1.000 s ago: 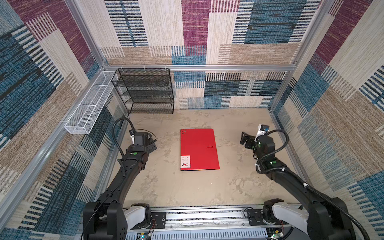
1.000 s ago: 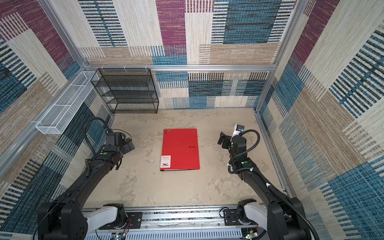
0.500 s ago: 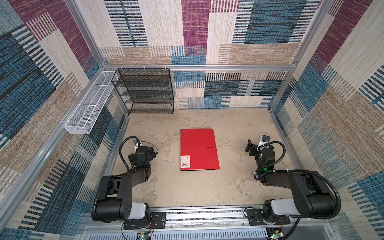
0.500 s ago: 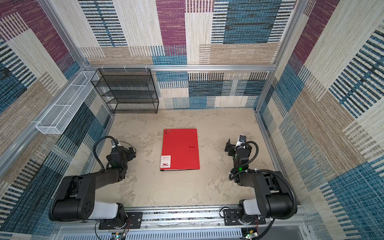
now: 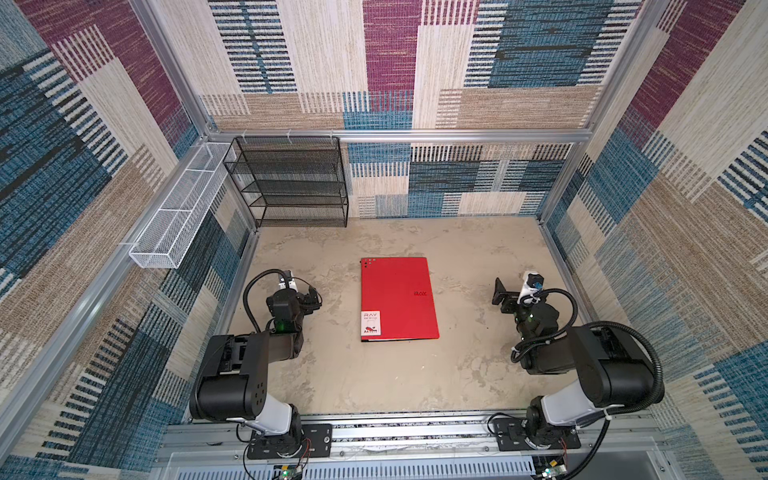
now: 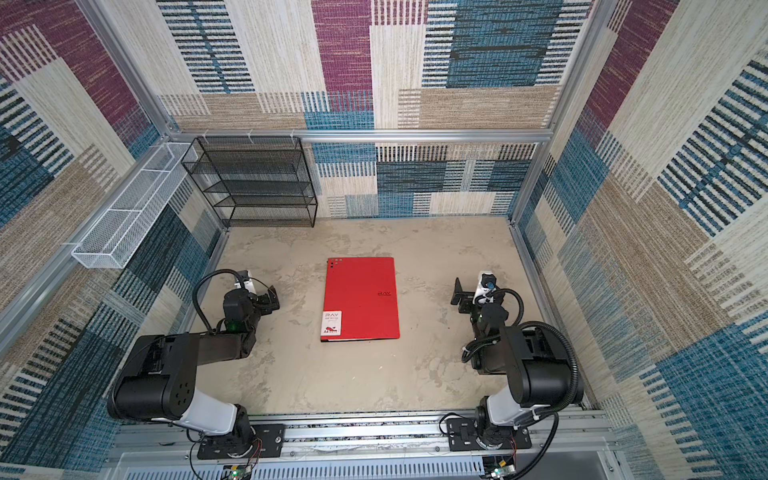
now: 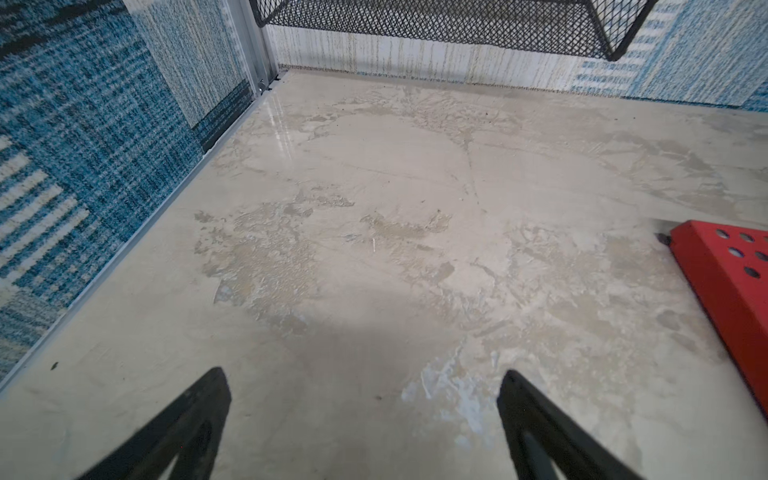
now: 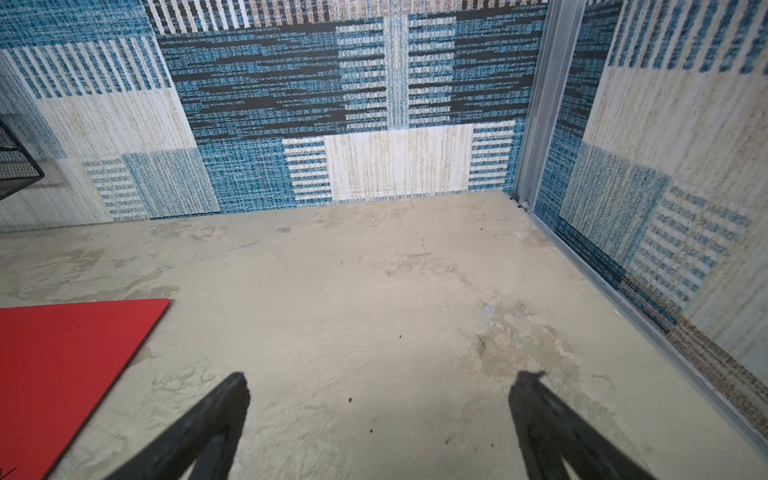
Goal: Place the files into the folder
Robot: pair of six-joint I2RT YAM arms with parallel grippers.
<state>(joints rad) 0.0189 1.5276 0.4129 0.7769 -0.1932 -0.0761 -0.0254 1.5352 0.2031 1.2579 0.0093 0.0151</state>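
Observation:
The folder (image 5: 399, 299) (image 6: 360, 299) lies shut and flat in the middle of the table, red side up, with its white label at the near left corner. No files show in any view. My left gripper (image 5: 312, 297) (image 6: 271, 300) hovers low to the left of the folder, open and empty. In the left wrist view the left gripper (image 7: 363, 378) has bare table between its fingers, and a folder corner (image 7: 731, 282) lies off to one side. My right gripper (image 5: 500, 296) (image 6: 459, 296) (image 8: 382, 380) stands open and empty to the right of the folder (image 8: 62, 365).
A black wire-mesh rack (image 5: 291, 183) hangs on the back wall at the left. A white wire basket (image 5: 178, 220) hangs on the left wall. Patterned walls close in the table on three sides, and the arms' mounting rail (image 5: 395, 432) runs along the front.
Both arms have folded back towards the front rail, pulling their grippers nearer and lower. The folder has not moved, and both grippers stayed open.

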